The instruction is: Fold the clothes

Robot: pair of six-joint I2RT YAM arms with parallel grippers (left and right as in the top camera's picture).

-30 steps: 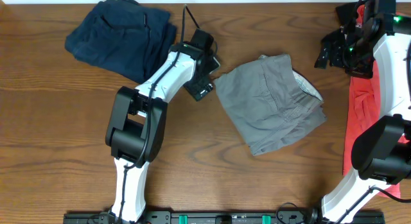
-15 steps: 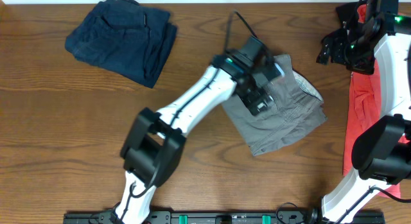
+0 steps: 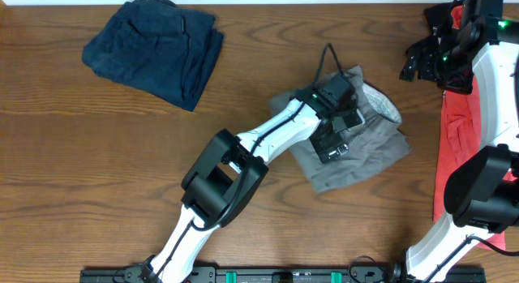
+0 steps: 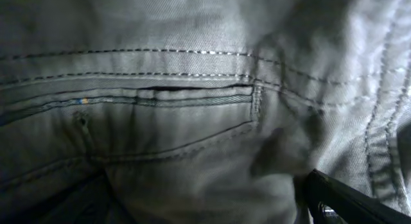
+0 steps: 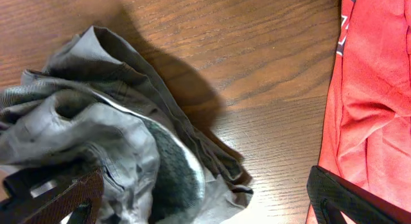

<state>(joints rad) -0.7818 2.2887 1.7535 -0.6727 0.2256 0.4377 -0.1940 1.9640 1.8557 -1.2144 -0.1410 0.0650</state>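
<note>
The grey shorts point(image 3: 365, 157) lie in a rumpled heap on the wooden tabletop point(image 3: 81, 153), right of centre. They are well apart from a folded navy garment point(image 3: 154, 48) at the far left and separated by a strip of bare wood from a red T-shirt point(image 3: 458, 153) along the right edge.

The left arm point(image 3: 268, 137) reaches across from the near edge, its black head resting on top of the shorts. The left wrist view is filled with grey twill at close range: double rows of dark stitching, a slit pocket opening point(image 4: 192, 89) and folds in shadow. No label or lettering can be read on the cloth. Only one dark fingertip point(image 4: 340, 201) shows, at the lower right corner against the fabric, but the left jaws are spread wide.

The right arm point(image 3: 495, 64) is raised at the far right corner, over the T-shirt's upper end. Its wrist view looks down on the shorts' crumpled waistband with pale lining point(image 5: 160, 160) on the left and the T-shirt on the right. The right jaws stand wide apart, one finger point(image 5: 51, 198) at each lower corner of that view, gripping and touching nothing. A dark strip on the T-shirt's edge point(image 5: 341, 31) is too small to read.
</note>
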